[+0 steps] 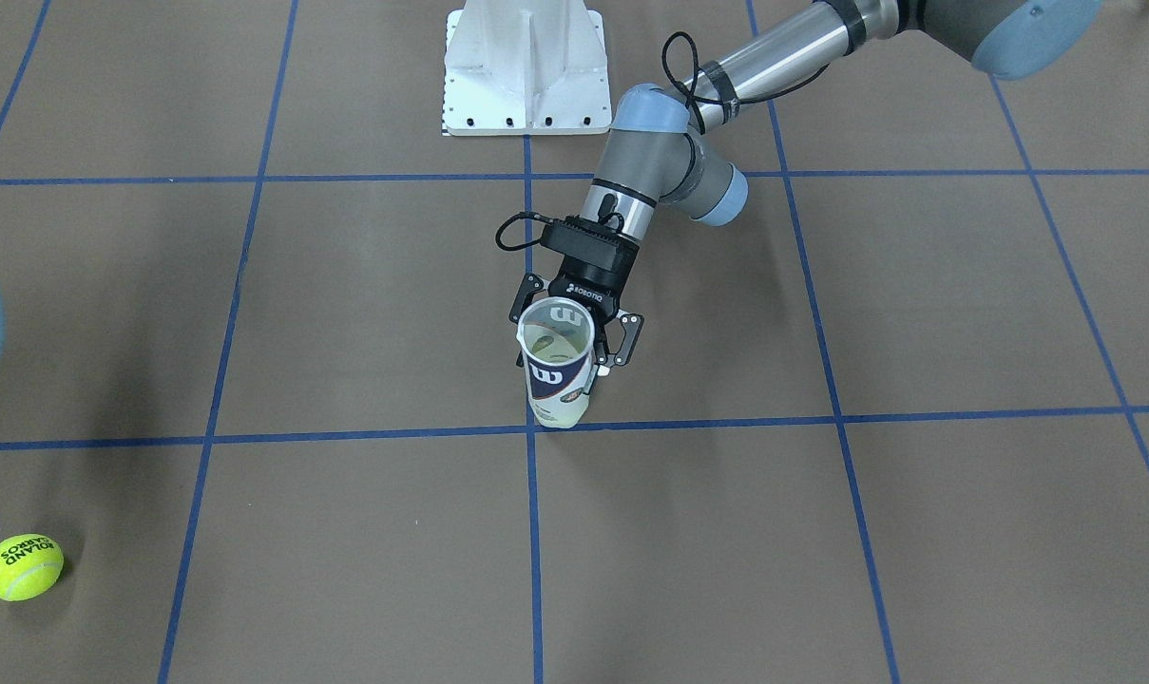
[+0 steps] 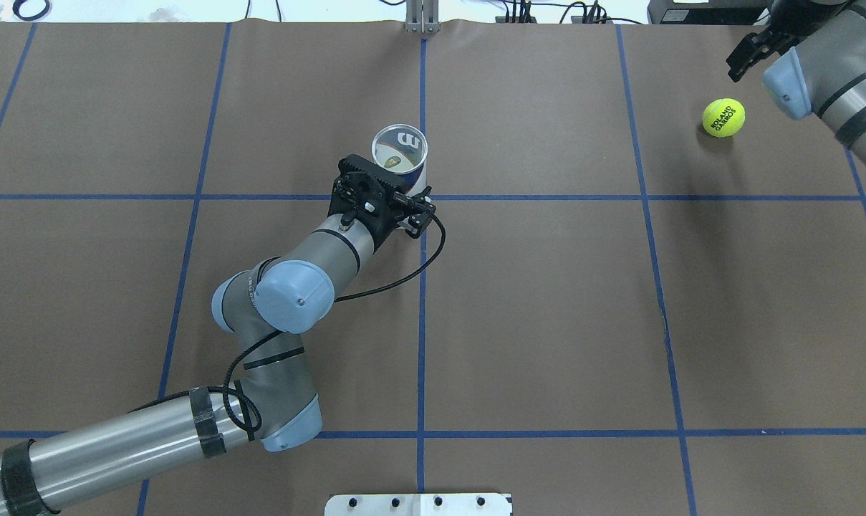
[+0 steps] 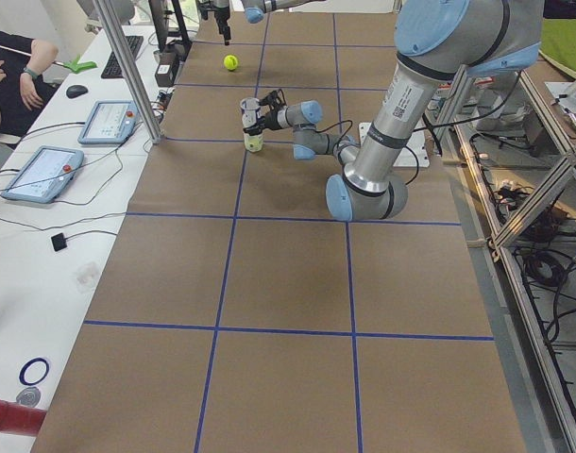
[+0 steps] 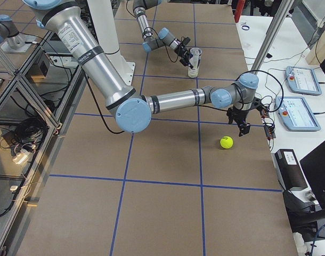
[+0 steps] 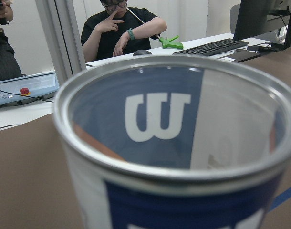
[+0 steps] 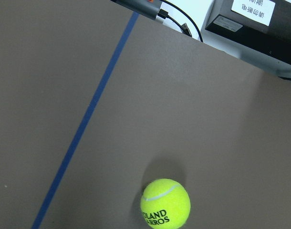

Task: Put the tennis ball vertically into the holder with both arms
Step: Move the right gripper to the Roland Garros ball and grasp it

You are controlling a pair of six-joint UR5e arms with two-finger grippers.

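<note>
The holder (image 1: pixel 557 366), a clear tube with a navy Wilson label, stands upright near the table's middle with its open mouth up. It also shows from above (image 2: pixel 400 147) and fills the left wrist view (image 5: pixel 174 143). My left gripper (image 1: pixel 574 334) is open at its side just below the rim. The yellow-green tennis ball (image 2: pixel 723 117) lies on the brown table far to my right. It also shows low in the right wrist view (image 6: pixel 165 203). My right gripper (image 2: pixel 744 61) hovers just beyond the ball, apart from it, and its fingers look spread and hold nothing.
The white metal base (image 1: pixel 525 66) sits at the robot's edge of the table. Blue tape lines cross the brown surface (image 2: pixel 547 301). A bench with tablets (image 3: pixel 42 173) and a keyboard runs along the far side, where a seated person (image 5: pixel 121 33) is.
</note>
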